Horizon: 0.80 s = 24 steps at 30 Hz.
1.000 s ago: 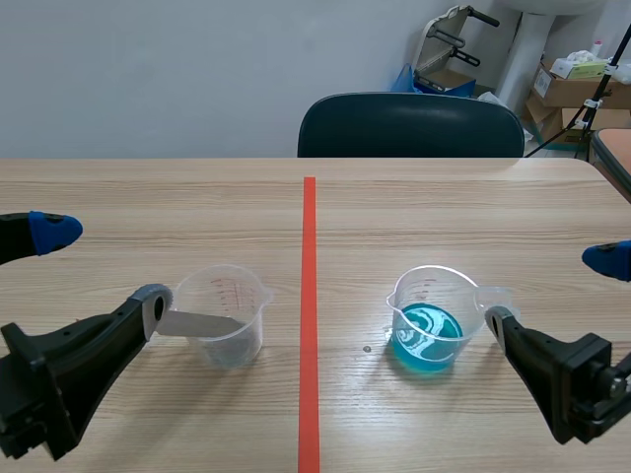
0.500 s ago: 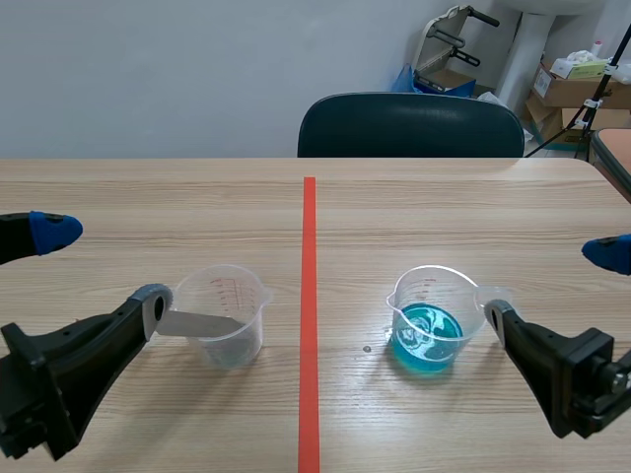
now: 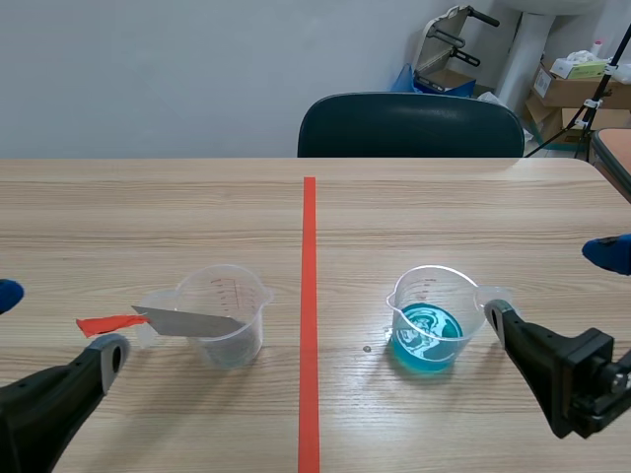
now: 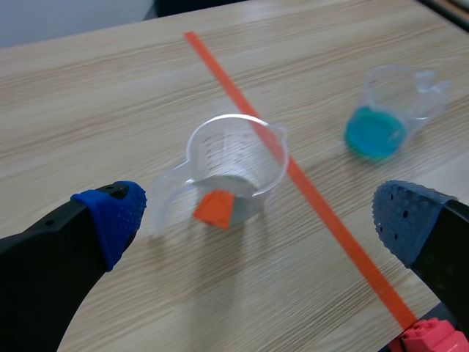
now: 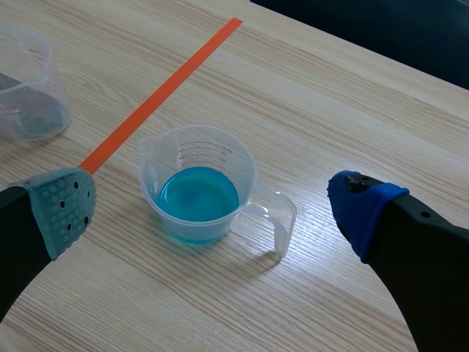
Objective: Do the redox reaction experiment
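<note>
A clear measuring cup [image 3: 229,313] stands left of the tape line. A grey metal strip [image 3: 187,321] leans in it, and its orange-red end [image 3: 104,323] sticks out over the rim. In the left wrist view that end [image 4: 215,209] points toward my left gripper [image 4: 256,216], which is open and short of the cup [image 4: 234,165]. A second clear cup [image 3: 431,320] holds blue liquid [image 5: 198,194] right of the line. My right gripper [image 5: 212,207] is open, with this cup [image 5: 196,172] just ahead between its fingers, untouched.
A dark chair [image 3: 409,126] stands behind the table's far edge. The orange-red tape line [image 3: 310,315] runs down the table's middle. Boxes and a stand crowd the back right corner [image 3: 577,84]. A small red studded piece [image 4: 432,339] shows beside my left gripper's finger.
My left gripper has drawn back toward the near left edge, so the strip's orange-red end now shows. The strip stays in the cup. The right gripper has barely moved.
</note>
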Each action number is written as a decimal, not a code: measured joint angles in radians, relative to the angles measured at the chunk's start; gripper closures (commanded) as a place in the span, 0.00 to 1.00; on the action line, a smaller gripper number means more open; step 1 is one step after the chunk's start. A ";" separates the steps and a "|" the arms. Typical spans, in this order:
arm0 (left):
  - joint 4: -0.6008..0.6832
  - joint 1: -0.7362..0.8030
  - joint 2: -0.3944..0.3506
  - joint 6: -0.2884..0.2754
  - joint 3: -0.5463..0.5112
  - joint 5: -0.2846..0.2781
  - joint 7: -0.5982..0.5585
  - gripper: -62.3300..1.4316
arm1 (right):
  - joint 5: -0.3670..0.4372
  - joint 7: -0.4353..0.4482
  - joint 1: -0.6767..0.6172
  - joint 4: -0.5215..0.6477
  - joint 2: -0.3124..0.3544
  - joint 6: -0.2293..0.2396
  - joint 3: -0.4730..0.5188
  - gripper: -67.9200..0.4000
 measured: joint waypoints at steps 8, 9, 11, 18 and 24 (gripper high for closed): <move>0.163 0.163 0.043 0.158 -0.064 0.008 0.092 0.00 | 0.000 0.001 0.000 0.000 0.000 0.000 0.000 0.00; 0.185 0.177 0.043 0.195 -0.064 0.008 0.111 0.00 | 0.000 0.001 0.000 0.000 0.000 0.000 0.000 0.00; 0.223 0.195 0.043 0.252 -0.064 0.008 0.143 0.00 | 0.000 0.012 0.000 0.000 0.000 0.000 0.000 0.00; 0.245 0.202 0.081 0.367 -0.064 0.044 0.196 0.00 | -0.027 0.038 0.009 0.000 0.000 0.004 0.000 0.00; 0.243 0.202 0.127 0.354 -0.064 0.056 0.170 0.00 | -0.034 0.031 0.058 0.000 0.000 0.003 0.000 0.00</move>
